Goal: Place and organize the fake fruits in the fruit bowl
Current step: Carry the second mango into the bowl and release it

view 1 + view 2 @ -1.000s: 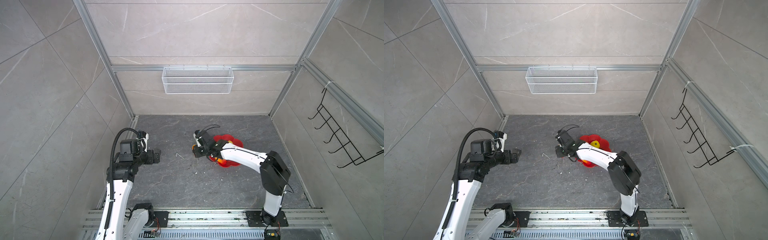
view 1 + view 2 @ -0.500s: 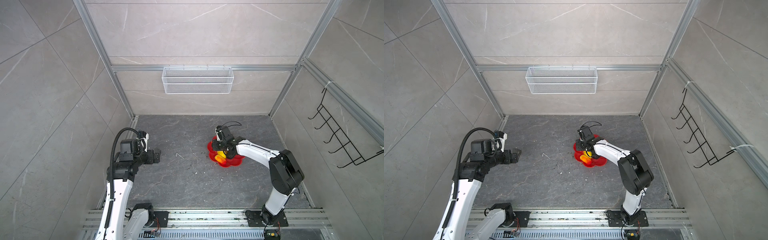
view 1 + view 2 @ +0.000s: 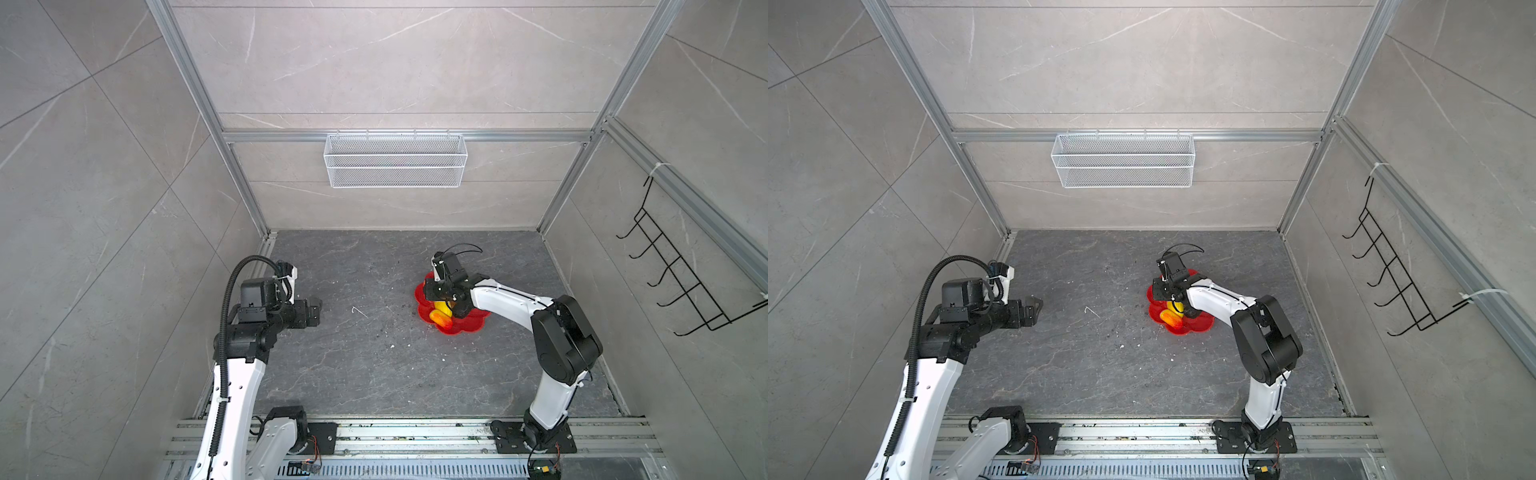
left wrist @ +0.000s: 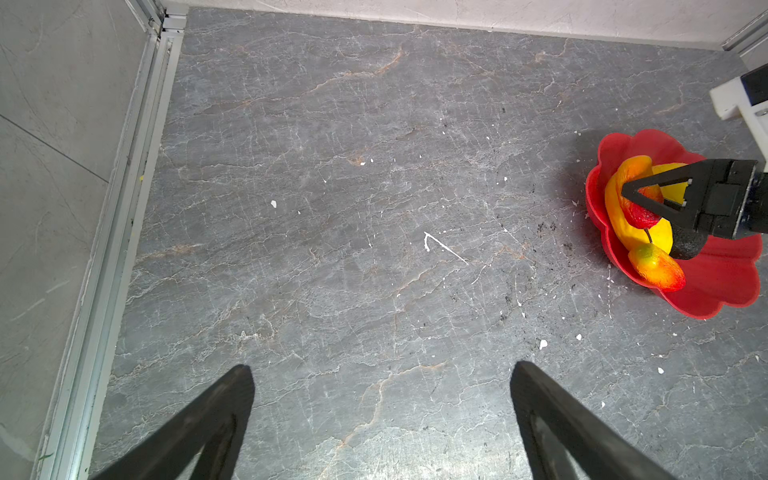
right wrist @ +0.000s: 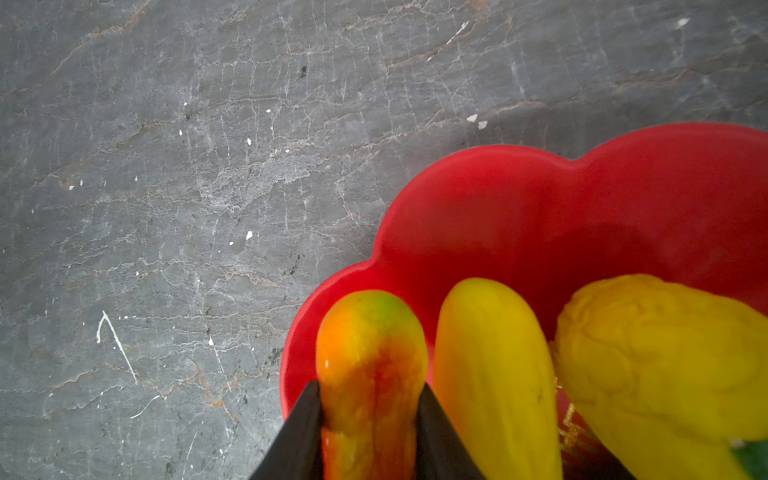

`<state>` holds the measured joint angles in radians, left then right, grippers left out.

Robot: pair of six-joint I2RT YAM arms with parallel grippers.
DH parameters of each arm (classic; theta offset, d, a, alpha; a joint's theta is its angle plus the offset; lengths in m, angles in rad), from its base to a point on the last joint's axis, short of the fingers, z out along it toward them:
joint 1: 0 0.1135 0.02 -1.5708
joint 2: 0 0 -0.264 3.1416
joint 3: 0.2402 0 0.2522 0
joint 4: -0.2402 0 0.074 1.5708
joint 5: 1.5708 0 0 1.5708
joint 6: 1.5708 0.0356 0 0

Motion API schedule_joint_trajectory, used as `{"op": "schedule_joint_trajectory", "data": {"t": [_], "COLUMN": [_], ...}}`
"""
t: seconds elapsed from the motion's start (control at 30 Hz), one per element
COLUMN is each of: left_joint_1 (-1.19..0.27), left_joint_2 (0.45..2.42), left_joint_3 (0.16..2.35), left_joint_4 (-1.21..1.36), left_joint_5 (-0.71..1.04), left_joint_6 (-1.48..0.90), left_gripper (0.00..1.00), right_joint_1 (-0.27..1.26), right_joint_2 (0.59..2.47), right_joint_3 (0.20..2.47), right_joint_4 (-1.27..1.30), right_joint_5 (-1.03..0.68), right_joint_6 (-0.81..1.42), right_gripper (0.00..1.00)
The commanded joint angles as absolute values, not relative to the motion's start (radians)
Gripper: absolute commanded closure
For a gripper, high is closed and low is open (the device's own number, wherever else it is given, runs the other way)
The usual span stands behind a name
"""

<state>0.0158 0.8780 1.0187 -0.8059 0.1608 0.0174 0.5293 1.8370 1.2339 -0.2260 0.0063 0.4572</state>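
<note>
One orange-red fruit (image 5: pixel 370 332) in right gripper (image 5: pixel 370 386), at bowl (image 5: pixel 540 153) rim; floor (image 5: pixel 166 208) adj.

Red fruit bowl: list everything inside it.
Long yellow fruit, bumpy yellow fruit, loose orange-red fruit, and dark fruit half hidden by the right gripper, which grips a second orange-red fruit.

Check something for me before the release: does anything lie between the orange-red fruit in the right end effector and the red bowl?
Nothing blocks the way: the orange-red fruit in the right end effector hangs over the red bowl. The long yellow fruit lies close alongside, perhaps partly beneath.
</note>
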Motion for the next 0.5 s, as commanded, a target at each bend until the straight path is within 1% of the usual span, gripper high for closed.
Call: {"op": "schedule_joint_trajectory", "data": {"t": [0.0, 0.2, 0.37, 0.47], "left_joint_1": [0.019, 0.019, 0.02, 0.019], "left_joint_2": [0.879, 0.881, 0.884, 0.887], "left_joint_3": [1.019, 1.018, 1.02, 1.018], "left_joint_4": [-0.779, -0.778, -0.779, -0.776], "left_joint_5": [0.174, 0.173, 0.173, 0.172], "left_joint_6": [0.015, 0.015, 0.016, 0.017], "left_gripper": [0.0, 0.0, 0.0, 0.0], "right_joint_1": [0.528, 0.528, 0.528, 0.528], "right_joint_2": [1.858, 1.846, 1.799, 1.723], "right_joint_3": [1.223, 1.232, 1.253, 1.253], "right_joint_4": [-0.215, -0.231, -0.271, -0.299], "right_joint_5": [-0.002, 0.002, 0.02, 0.05], "right_joint_6": [0.469, 0.458, 0.426, 0.382], "right_gripper": [0.61, 0.5, 0.4, 0.3]}}
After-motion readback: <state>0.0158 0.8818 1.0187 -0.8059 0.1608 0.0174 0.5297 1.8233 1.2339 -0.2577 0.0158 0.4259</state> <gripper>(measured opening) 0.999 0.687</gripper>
